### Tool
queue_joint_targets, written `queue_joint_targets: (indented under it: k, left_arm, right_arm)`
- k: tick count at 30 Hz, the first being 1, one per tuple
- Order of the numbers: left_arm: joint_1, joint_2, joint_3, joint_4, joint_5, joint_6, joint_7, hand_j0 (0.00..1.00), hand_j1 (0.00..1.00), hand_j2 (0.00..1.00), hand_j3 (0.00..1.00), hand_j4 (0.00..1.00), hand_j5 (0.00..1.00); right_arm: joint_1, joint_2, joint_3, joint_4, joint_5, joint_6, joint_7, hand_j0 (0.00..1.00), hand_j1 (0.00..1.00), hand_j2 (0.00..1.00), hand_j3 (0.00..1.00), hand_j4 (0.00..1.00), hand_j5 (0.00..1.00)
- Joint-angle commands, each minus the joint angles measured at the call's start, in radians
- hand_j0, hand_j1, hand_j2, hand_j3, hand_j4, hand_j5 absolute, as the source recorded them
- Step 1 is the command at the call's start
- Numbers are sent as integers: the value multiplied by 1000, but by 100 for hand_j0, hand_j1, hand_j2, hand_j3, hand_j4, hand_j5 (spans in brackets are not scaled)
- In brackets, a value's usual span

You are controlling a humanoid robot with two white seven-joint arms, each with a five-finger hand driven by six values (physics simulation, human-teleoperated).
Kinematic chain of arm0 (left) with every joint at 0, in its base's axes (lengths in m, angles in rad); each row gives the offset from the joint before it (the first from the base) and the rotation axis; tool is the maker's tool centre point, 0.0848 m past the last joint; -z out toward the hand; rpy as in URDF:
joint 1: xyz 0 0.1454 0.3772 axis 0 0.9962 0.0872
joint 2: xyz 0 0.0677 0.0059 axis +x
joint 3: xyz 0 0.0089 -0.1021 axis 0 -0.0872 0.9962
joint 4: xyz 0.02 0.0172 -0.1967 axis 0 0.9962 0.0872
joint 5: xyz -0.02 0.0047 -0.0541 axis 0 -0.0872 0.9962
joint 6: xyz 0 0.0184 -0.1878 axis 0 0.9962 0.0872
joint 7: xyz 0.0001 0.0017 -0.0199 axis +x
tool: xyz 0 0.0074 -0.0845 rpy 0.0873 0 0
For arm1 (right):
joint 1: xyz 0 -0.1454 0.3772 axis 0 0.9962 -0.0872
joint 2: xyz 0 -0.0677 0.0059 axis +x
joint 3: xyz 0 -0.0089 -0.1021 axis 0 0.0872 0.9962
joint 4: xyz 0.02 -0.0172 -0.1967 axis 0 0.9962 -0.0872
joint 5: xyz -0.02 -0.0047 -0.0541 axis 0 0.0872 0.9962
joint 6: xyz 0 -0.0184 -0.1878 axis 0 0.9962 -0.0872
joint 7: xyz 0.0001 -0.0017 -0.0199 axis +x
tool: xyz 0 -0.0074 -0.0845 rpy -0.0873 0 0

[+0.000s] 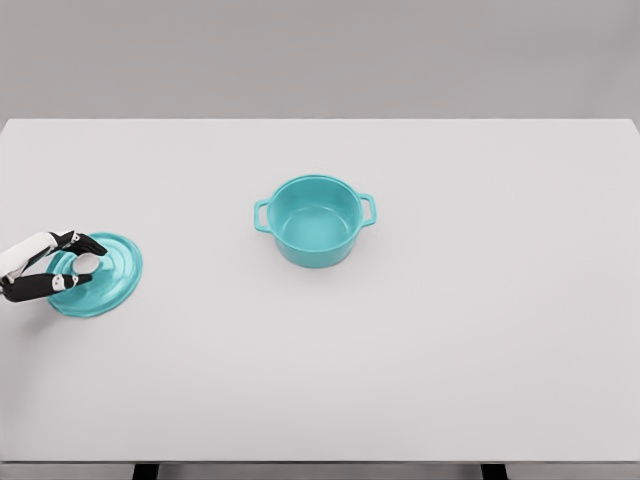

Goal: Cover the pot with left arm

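Observation:
An open teal pot (316, 220) with two side handles stands upright near the middle of the white table (450, 340). Its matching teal lid (108, 278) is at the far left, tilted with its top facing the left edge. My left hand (92, 262) comes in from the left edge, its dark fingers (72, 241) closed from above and below on the lid's pale knob (87, 264). The lid is well to the left of the pot and slightly nearer to me. The right arm does not show.
The table's left edge lies just beyond the hand. A plain grey wall stands behind the table's far edge.

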Motion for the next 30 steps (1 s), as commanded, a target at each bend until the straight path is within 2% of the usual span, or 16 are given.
queue_joint_targets:
  k: [1,14,22,30]
  left_arm:
    - [0,-3,-13,8,-34,0,-4,56,56,56,56,56,56]
    - [-21,-23,-12,-25,-43,0,-47,54,54,54,54,54,54]
    - [-72,-34,-12,-73,-68,29,-58,53,53,53,53,53,53]
    - [-123,-60,-13,-84,-72,42,-59,53,53,53,53,53,53]
  right_arm:
    - [0,0,0,0,1,0,0,100,100,100,100,100,100]
    - [0,0,0,0,1,0,0,100,100,100,100,100,100]
    - [0,0,0,0,1,0,0,100,100,100,100,100,100]
    - [0,0,0,0,1,0,0,100,100,100,100,100,100]
